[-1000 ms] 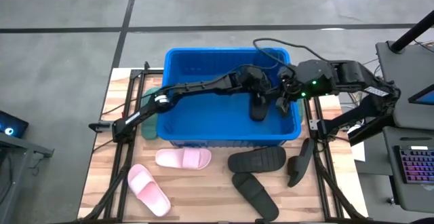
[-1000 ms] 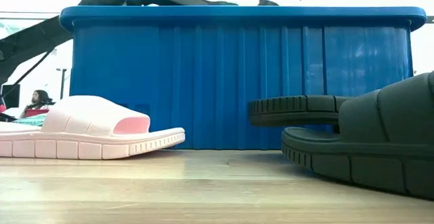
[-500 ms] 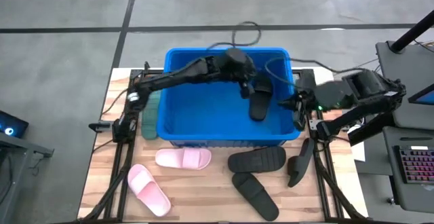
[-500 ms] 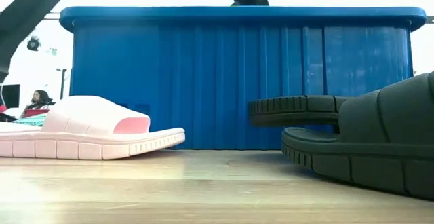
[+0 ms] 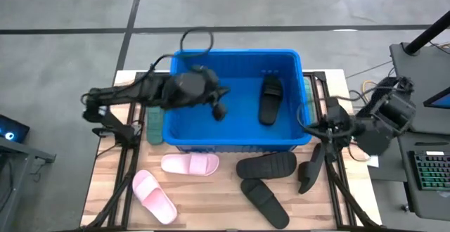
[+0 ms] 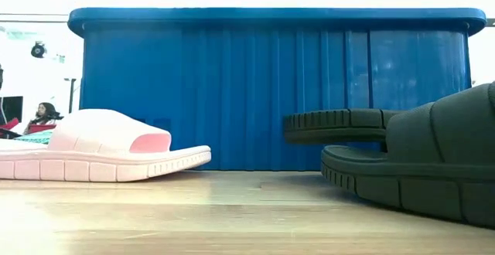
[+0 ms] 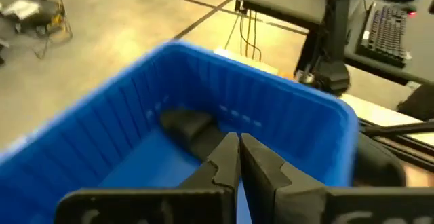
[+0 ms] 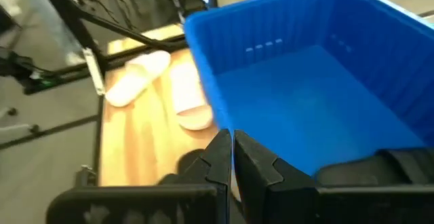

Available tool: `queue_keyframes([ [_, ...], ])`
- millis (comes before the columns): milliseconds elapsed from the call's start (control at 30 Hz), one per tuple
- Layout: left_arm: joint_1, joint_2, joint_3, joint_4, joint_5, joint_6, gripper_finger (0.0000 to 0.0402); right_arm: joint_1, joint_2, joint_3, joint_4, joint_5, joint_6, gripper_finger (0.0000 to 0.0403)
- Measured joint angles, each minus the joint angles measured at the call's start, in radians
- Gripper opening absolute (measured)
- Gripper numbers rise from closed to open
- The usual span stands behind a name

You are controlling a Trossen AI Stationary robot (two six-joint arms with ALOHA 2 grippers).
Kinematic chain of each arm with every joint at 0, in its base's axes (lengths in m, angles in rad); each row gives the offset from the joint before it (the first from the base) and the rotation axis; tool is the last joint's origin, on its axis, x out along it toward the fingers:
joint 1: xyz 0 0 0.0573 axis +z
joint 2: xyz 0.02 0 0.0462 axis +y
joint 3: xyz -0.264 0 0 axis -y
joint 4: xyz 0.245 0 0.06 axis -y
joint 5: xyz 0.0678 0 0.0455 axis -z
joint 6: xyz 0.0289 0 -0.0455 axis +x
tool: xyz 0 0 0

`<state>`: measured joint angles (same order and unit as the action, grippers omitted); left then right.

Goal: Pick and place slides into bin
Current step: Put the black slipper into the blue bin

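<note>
The blue bin (image 5: 232, 130) stands mid-table; one black slide (image 5: 269, 100) lies flat on its floor at the right. My left gripper (image 5: 219, 111) hangs shut and empty over the bin's left half, its fingers (image 7: 239, 144) pointing at that slide (image 7: 186, 123). My right gripper (image 5: 309, 128) is shut and empty just outside the bin's right wall. On the table in front of the bin lie two pink slides (image 5: 190, 164) (image 5: 155, 197) and three black slides (image 5: 266, 166) (image 5: 264, 198) (image 5: 311, 167). A green slide (image 5: 155, 123) shows at the bin's left wall.
Black arm frames (image 5: 126, 169) (image 5: 337, 176) run along both sides of the wooden table. A desk with a keyboard (image 5: 429, 172) stands to the right. In the low view the bin wall (image 6: 271, 85) rises behind a pink slide (image 6: 108, 151) and black slides (image 6: 433, 154).
My left gripper has pulled up and toward the table's left, from beside the black slide at the bin's right to above the bin's left half. My right gripper has swung out of the bin, toward the right and near edges. Both stayed shut. The black slide remains in the bin.
</note>
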<state>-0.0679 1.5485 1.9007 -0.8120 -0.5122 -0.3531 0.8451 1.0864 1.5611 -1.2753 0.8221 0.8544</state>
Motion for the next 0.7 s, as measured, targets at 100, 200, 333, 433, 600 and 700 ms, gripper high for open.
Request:
queue_keyframes([
  [100,-0.079,-0.062,-0.126,-0.002,-0.053,-0.089,0.0,0.085,0.025,-0.002,-0.001,0.032,0.08,0.0008],
  [200,-0.14,-0.11,-0.254,-0.005,-0.066,-0.179,0.0,0.139,0.064,-0.002,-0.002,0.034,0.169,0.0008],
  [333,-0.204,-0.164,-0.4,0.029,-0.067,-0.239,0.0,0.183,0.123,-0.001,-0.031,0.031,0.324,0.0008],
  [433,-0.244,-0.2,-0.484,0.073,-0.067,-0.243,0.0,0.188,0.175,-0.001,-0.07,0.006,0.435,0.0008],
  [600,-0.322,-0.284,-0.599,0.108,-0.067,-0.243,0.0,0.183,0.27,0.0,-0.091,-0.018,0.573,0.0008],
  [700,-0.375,-0.342,-0.67,0.157,-0.071,-0.244,0.0,0.175,0.326,0.002,-0.09,-0.044,0.657,0.0009],
])
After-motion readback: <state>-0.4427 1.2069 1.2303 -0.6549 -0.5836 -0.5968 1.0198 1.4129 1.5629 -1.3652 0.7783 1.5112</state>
